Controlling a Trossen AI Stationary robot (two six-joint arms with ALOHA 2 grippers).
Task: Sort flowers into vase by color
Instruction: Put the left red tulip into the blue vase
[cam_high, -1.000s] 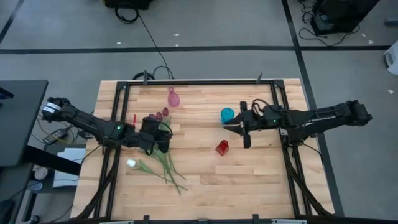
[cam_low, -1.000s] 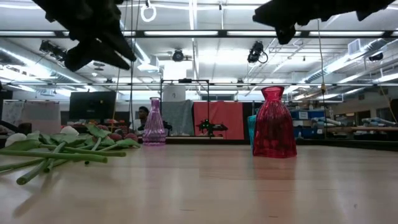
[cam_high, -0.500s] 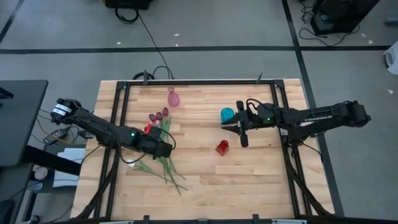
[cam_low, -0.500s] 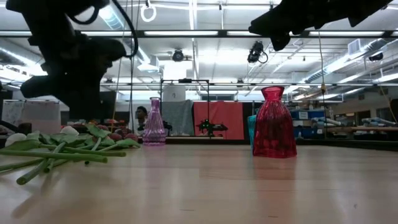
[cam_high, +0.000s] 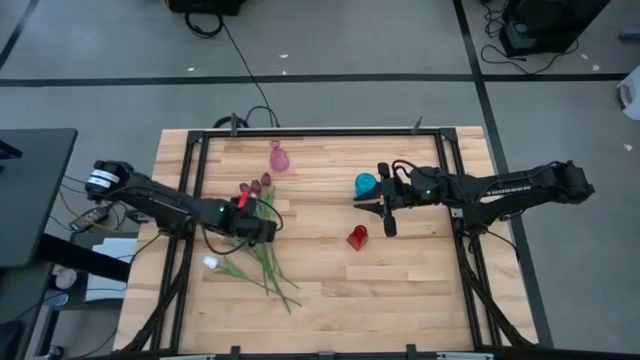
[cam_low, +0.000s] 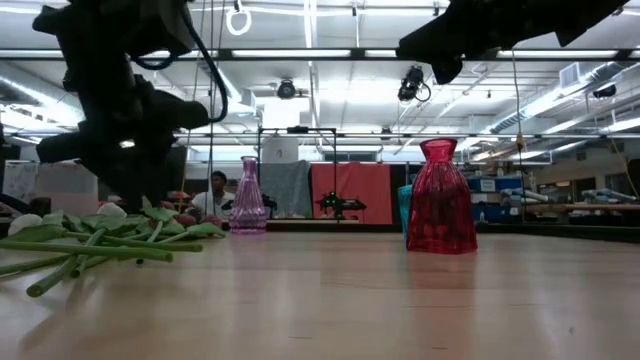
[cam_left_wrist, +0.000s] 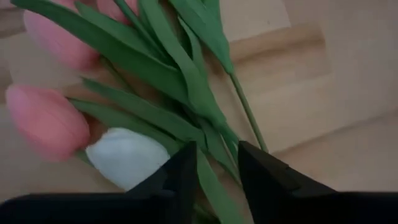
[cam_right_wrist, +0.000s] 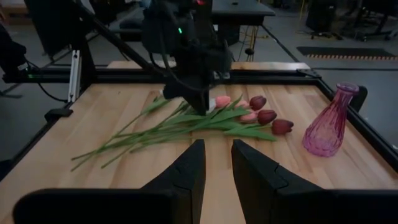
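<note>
My left gripper (cam_high: 262, 229): fingers a narrow gap apart, holding nothing, low over the flowers (cam_high: 258, 240) at left-centre.
Stem axis: heads upper left, stems toward lower right (across my fingers).
Nearer arm: mine; right gripper (cam_high: 372, 205) waits mid-table, slightly parted.

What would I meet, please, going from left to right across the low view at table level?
The flowers lying flat, with the left gripper down over them → the pink vase → the teal vase, mostly hidden → the red vase.
</note>
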